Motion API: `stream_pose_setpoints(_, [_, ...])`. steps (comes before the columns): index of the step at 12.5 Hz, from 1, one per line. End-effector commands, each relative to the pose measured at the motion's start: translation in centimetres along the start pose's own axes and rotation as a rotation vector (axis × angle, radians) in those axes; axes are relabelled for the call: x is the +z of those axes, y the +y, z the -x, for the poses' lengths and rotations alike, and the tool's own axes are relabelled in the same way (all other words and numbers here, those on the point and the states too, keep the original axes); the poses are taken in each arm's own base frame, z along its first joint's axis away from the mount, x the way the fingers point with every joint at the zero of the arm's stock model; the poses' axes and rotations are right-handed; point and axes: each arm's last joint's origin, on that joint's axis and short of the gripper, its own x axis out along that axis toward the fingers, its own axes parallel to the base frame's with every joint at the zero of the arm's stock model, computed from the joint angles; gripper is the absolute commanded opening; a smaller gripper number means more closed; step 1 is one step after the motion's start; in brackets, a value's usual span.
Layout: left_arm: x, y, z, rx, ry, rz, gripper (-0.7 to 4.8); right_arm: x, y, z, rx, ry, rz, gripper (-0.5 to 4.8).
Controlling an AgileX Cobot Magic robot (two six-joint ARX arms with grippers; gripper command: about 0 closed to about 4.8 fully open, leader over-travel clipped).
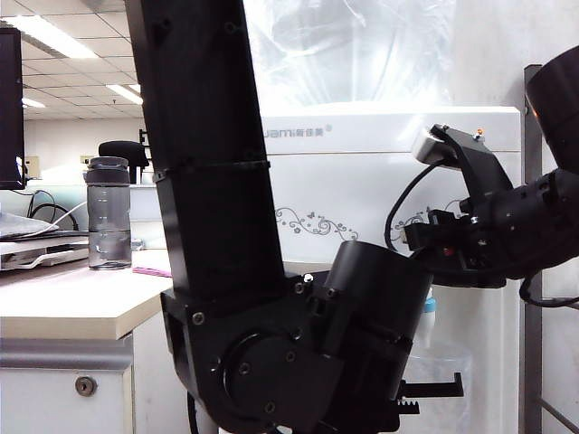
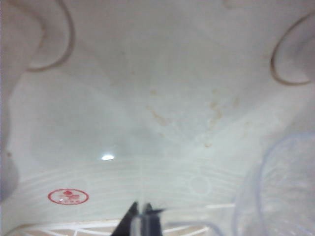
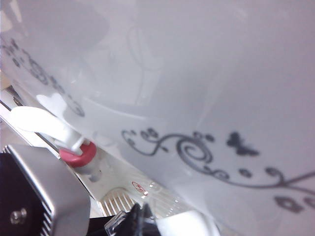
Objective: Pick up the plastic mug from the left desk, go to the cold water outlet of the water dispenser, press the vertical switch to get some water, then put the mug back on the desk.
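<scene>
Nearest the lens in the exterior view, and filling its middle: the black left arm, dropping steeply from 12 o'clock, folding at a bulky elbow near 6 o'clock, then reaching level toward 3 o'clock. Behind it, the white water dispenser, with grey swirls across its front. At 3 o'clock, the right arm, forearm level and pointing toward the dispenser, wrist camera perched on top. At 8 o'clock, the left desk, with a smoky-grey bottle standing on it.

Left gripper at 5 o'clock, low in front of the dispenser, jaws pressed together on the clear handle of the plastic mug. Mug upright, long axis vertical, mouth up, directly beneath the cold water outlet with its blue collar and apart from it.

Seen only from the left wrist: the pale back wall of the tap recess, a round red mark, and the mug's rim curving in at 5 o'clock.

Seen only from the right wrist: the red-collared tap with its long white lever at 9 o'clock. Right gripper just off the dispenser front, only dark tips in view; the jaws are shut and nothing is held.
</scene>
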Motion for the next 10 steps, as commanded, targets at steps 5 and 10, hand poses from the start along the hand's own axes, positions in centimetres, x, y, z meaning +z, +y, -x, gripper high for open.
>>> stream_pose_setpoints(5, [0.28, -0.29, 0.08, -0.007, -0.015, 0.019, 0.03, -0.12, 0.05, -0.02, 0.008, 0.013, -0.003, -0.01])
stream_pose_setpoints(10, [0.27, -0.31, 0.11, -0.008, -0.015, 0.019, 0.03, -0.05, 0.07, -0.02, 0.013, 0.007, 0.000, -0.01])
